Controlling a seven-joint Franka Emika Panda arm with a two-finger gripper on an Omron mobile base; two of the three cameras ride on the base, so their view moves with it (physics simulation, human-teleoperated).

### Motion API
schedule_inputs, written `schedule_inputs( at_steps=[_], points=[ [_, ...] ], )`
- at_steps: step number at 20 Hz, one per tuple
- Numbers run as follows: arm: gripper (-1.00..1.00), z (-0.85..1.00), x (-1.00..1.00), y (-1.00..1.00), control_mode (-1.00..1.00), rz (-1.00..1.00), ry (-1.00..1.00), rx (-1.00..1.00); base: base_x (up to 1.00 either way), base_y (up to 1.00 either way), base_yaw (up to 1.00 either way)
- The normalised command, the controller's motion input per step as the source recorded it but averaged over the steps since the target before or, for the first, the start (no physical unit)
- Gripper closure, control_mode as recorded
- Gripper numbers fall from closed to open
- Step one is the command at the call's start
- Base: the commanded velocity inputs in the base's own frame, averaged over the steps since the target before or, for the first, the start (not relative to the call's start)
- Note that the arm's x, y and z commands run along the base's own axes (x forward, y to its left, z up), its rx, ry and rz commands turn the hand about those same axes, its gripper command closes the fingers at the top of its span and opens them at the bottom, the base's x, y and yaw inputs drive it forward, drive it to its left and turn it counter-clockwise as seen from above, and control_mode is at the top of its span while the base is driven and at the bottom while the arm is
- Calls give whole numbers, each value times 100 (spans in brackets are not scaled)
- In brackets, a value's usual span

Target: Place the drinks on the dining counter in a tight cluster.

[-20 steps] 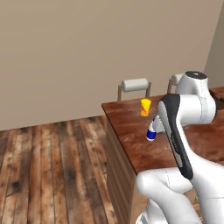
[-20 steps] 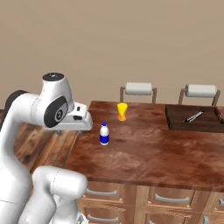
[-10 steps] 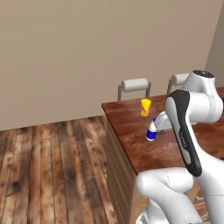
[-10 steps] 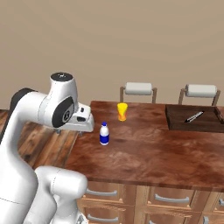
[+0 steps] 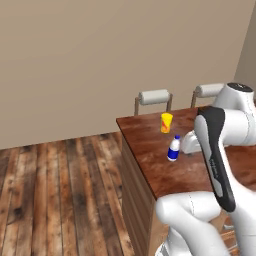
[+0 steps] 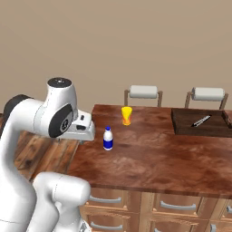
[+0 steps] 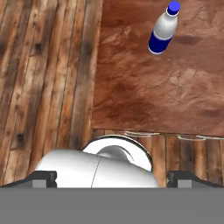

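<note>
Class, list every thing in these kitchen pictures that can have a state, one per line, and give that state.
Cup: upright on the counter, apart from the bottle.
Bottle: upright, capped, on the counter near its corner.
Drawers: shut.
Claw: open, holding nothing, above the counter's edge.
Knife: lying flat on the dark board.

Place: a home kitchen with a dining area, rendered.
Counter: a dining counter with a glossy reddish-brown wood top stood just ahead of the arm, with lighter drawer fronts and silver handles below.
Seating: two stools with grey padded backs waited at its far side.
Tableware: a dark board with a knife lay to the right.
Floor: wood planks ran beside it.
Walls: plain beige wall.
</note>
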Motion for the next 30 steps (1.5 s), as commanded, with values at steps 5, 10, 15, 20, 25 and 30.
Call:
schedule_inputs(
  at_steps=[5, 10, 15, 20, 25, 30],
  points=[
    [-100, 0, -33, 0, 100, 0, -1, 0, -19, 3, 0],
    [-100, 0, 0, 0, 100, 0, 0, 0, -45, 58, 12],
    [-100, 0, 0, 0, 100, 0, 0, 0, -6, 98, 33],
    [-100, 0, 0, 0, 100, 0, 0, 0, -30, 100, 51],
    [-100, 0, 0, 0, 100, 0, 0, 0, -59, 100, 38],
    [-100, 0, 0, 0, 100, 0, 0, 0, -82, 100, 37]
  ],
)
